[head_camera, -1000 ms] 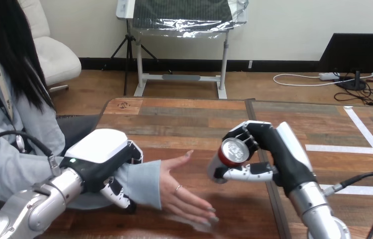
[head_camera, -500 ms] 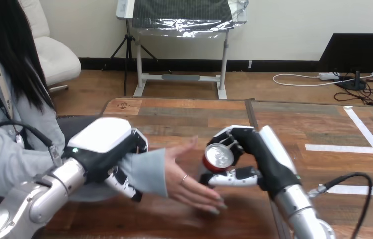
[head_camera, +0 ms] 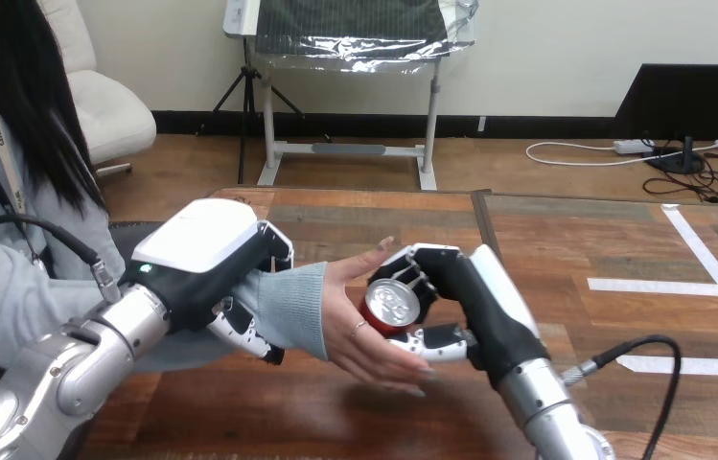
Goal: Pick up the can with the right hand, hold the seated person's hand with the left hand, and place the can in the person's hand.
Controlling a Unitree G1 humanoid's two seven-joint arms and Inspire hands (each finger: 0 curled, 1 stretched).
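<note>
Two steps look done: left hand (head_camera: 203,273) curls round the person's wrist (head_camera: 289,309); right hand (head_camera: 485,314) grips the can (head_camera: 391,305) against the person's hand (head_camera: 353,324), not yet let go.

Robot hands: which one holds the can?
The right hand, fingers curled round the red can at the person's hand; the left hand clasps the person's sleeved wrist instead.

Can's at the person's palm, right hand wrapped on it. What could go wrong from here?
1. The person's hand lies open, fingers not curled on the can; if the right hand lets go now, the tilted can may roll onto the table.
2. The right hand's thumb sits close by the person's fingertips; pushing on could pinch them.
3. The left hand is curled round the sleeved wrist; a tug could tip the palm.
</note>
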